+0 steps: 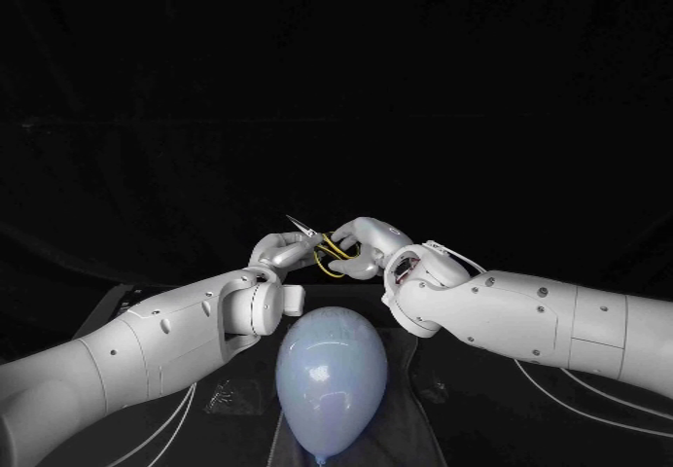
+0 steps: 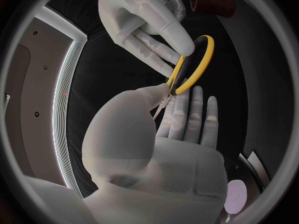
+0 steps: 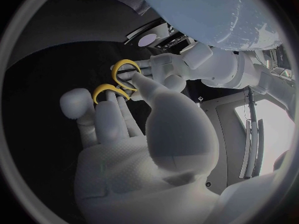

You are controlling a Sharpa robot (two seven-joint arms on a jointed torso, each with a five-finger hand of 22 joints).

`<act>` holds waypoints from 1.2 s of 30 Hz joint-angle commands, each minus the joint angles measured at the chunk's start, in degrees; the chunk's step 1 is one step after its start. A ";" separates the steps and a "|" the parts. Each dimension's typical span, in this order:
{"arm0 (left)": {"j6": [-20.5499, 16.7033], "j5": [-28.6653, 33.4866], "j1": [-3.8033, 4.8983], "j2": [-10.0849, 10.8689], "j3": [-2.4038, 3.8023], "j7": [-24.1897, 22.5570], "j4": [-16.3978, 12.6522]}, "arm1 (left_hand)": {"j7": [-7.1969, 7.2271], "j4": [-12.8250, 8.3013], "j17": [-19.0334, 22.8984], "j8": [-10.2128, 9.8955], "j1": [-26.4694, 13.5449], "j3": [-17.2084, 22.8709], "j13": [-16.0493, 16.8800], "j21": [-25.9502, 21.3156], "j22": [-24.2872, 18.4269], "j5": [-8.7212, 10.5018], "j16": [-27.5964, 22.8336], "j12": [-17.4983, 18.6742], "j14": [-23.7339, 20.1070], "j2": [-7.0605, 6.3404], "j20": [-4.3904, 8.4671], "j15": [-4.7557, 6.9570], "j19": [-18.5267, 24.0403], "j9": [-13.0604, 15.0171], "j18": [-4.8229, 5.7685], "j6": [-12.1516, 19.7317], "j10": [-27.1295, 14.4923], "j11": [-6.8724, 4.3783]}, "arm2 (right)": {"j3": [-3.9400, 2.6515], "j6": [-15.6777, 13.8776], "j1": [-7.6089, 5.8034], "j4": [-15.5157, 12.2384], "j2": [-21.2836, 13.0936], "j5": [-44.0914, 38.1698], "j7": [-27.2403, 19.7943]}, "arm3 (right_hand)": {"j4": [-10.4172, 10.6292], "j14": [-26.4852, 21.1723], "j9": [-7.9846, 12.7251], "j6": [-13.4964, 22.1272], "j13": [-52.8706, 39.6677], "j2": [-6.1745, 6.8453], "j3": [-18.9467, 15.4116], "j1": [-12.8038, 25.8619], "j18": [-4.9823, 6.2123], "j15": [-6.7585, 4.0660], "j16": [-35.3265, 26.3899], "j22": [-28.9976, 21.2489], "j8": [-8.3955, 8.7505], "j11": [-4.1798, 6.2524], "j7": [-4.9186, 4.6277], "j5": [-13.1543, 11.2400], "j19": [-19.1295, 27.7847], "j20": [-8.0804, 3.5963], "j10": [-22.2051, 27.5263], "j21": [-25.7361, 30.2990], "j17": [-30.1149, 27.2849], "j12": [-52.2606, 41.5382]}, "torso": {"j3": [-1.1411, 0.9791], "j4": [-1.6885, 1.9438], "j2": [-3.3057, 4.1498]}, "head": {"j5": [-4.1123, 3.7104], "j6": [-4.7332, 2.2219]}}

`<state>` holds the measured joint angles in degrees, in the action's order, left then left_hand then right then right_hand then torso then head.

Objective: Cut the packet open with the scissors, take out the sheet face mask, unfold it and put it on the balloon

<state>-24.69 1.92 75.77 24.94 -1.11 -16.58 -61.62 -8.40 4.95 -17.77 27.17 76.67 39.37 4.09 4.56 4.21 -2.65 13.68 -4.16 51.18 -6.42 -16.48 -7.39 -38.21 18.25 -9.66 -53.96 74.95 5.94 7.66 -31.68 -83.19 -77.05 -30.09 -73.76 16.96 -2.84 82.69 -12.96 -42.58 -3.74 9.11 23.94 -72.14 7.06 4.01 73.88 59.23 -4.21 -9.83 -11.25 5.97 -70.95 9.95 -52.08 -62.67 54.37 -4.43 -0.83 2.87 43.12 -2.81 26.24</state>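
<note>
Head view, left to right: the left hand [image 1: 281, 255] is raised over the black table, clamped on the scissors [image 1: 320, 239] near the pivot, with the blades pointing up and away from the robot. The yellow handle loops hang toward the right hand [image 1: 368, 241], which is to the right of the left hand and curls round them. Below the two hands, between the forearms, the balloon [image 1: 333, 375] lies lengthwise on a dark surface close to the robot, knot end nearest the robot, well apart from the scissors.

Left wrist view: the left hand's thumb and fingers [image 2: 187, 115] pinch the metal just beyond the handles, while a finger of the right hand passes through one yellow loop [image 2: 198, 62]. The right hand therefore appears closed on the handle, though how firm that hold is cannot be judged.

Progress: early. The scissors are off the table and seem to be being settled into a cutting grip between the two hands. The balloon's skin is bare, so cutting the packet, drawing out the mask, unfolding it and laying it on the balloon all appear to remain.

Lettering: no brand, label or writing can be read on the scissors or the balloon
</note>
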 commanded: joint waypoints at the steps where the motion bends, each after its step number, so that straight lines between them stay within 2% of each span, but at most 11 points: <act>1: 0.13 -0.47 0.17 0.03 0.08 -0.51 -0.67 | 0.01 -1.96 -0.05 0.24 -0.19 2.06 0.09 0.32 0.06 -0.18 -0.24 -0.16 -0.33 0.15 0.09 -0.08 -0.20 1.29 -1.09 -0.59 0.38 0.07 | -0.03 0.34 0.03 0.56 0.27 -1.30 1.20 | -0.11 -0.17 0.04 0.32 0.00 -0.18 -0.39 0.37 0.42 0.44 -0.17 -0.02 0.36 -0.27 -3.15 -0.20 0.32 0.02 0.30 0.13 -0.08 -0.34 | -0.05 0.02 -0.01 | -0.04 -0.11; 3: 0.08 -0.48 0.17 0.07 0.08 -0.50 -0.94 | -0.01 -2.03 -0.07 0.25 -0.21 2.12 0.09 0.31 0.06 -0.18 -0.23 -0.17 -0.31 0.14 0.10 -0.07 -0.18 1.30 -1.08 -0.61 0.41 0.05 | -0.03 0.63 0.09 0.88 0.48 -1.13 1.12 | -0.07 -0.18 -0.09 -0.11 -0.01 -0.22 -0.45 0.35 0.42 0.46 -0.15 -0.03 0.30 -0.25 -3.09 -0.22 0.34 0.05 0.27 0.15 -0.04 -0.40 | -0.02 -0.03 -0.02 | -0.08 -0.38; 7: 0.00 -0.50 0.17 0.13 0.08 -0.53 -1.53 | -0.03 -2.14 -0.11 0.26 -0.25 2.24 0.09 0.25 0.01 -0.18 -0.23 -0.17 -0.30 0.14 0.07 -0.04 0.23 1.33 -1.04 -0.63 0.42 0.05 | -0.02 1.34 0.34 1.49 0.88 -0.89 1.13 | 0.09 -0.05 -0.45 -1.40 -0.13 -0.48 -0.75 0.09 0.32 0.43 0.27 0.60 -0.02 -0.13 -3.00 -0.45 0.02 0.13 -0.34 -0.36 0.61 -1.07 | 0.00 0.02 0.00 | -0.17 -0.38; 10: -0.07 -0.52 0.17 0.16 0.08 -0.53 -1.98 | -0.04 -2.19 -0.12 0.25 -0.27 2.28 0.09 0.24 0.00 -0.18 -0.23 -0.17 -0.29 0.13 0.05 -0.03 0.26 1.34 -1.03 -0.64 0.42 0.05 | -0.01 2.04 0.61 2.04 1.23 -0.78 1.32 | 0.20 0.26 -1.10 -3.85 -0.20 -0.71 -1.04 -0.22 0.11 0.37 0.97 1.61 -0.76 -0.03 -2.94 -0.68 -0.61 0.11 -1.35 -1.27 1.59 -1.97 | -0.04 0.05 0.00 | -0.17 -0.31; 16: -0.09 -0.84 0.17 0.28 0.08 -0.48 -2.99 | -0.06 -2.30 -0.15 0.25 -0.31 2.39 0.08 0.22 0.00 -0.19 -0.23 -0.16 -0.28 0.10 0.04 -0.02 0.24 1.36 -1.02 -0.64 0.40 0.05 | 0.05 3.14 0.87 3.32 1.90 -0.86 1.98 | 0.39 0.63 -1.38 -5.17 -0.17 -1.03 -1.26 -0.49 -0.16 0.12 1.88 2.91 -1.45 0.35 -2.56 -0.63 -1.44 -0.06 -2.46 -2.47 2.78 -2.94 | 0.01 -0.07 -0.02 | -0.21 -0.32; 25: 0.67 -1.97 0.17 0.62 0.09 0.02 -4.97 | -0.14 -2.69 -0.31 0.26 -0.53 2.73 0.08 0.08 -0.08 -0.19 -0.07 -0.17 -0.27 0.01 0.08 -0.11 0.84 1.45 -1.06 -0.71 0.46 0.08 | 0.14 3.70 0.94 5.64 2.98 -1.28 2.54 | 0.78 1.16 -1.76 -7.26 -0.10 -2.02 -0.66 -0.86 -0.59 -0.39 3.21 4.99 -2.49 1.01 -1.83 -0.76 -2.72 -0.50 -4.43 -4.36 4.51 -4.05 | -0.03 0.00 -0.01 | -0.44 -0.25; 36: 1.79 -4.00 0.17 0.86 0.09 1.17 -7.33 | -0.19 -3.24 -0.55 0.23 -1.15 3.26 0.08 -0.28 -0.26 -0.18 0.26 -0.19 -1.06 -0.02 0.08 -0.29 2.27 1.61 -1.06 -0.77 0.55 0.15 | 0.17 4.59 0.95 8.04 4.36 -1.34 2.66 | 1.29 1.65 -1.93 -9.00 -0.02 -2.46 0.55 -0.72 -1.04 -0.83 4.41 7.09 -3.17 1.59 -1.17 -0.81 -3.98 -0.89 -6.19 -6.25 6.27 -4.19 | 0.00 -0.03 -0.04 | -0.62 -0.14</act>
<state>-25.82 -0.09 75.76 26.27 -1.14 -14.98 -67.91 -8.52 4.95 -18.27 27.26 75.73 39.37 4.06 4.56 4.01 -2.68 13.68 -3.96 50.57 -6.73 -16.27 -7.59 -36.34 19.79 -10.20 -54.22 75.07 6.25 7.81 -28.71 -82.30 -69.24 -26.03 -74.33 19.13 -1.57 83.76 -14.83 -51.30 -3.83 7.22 24.31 -72.82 6.99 3.33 77.95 66.20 -7.09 -8.35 -12.37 5.40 -74.64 9.06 -57.87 -68.76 60.50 -8.30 -0.84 2.86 43.10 -3.38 26.03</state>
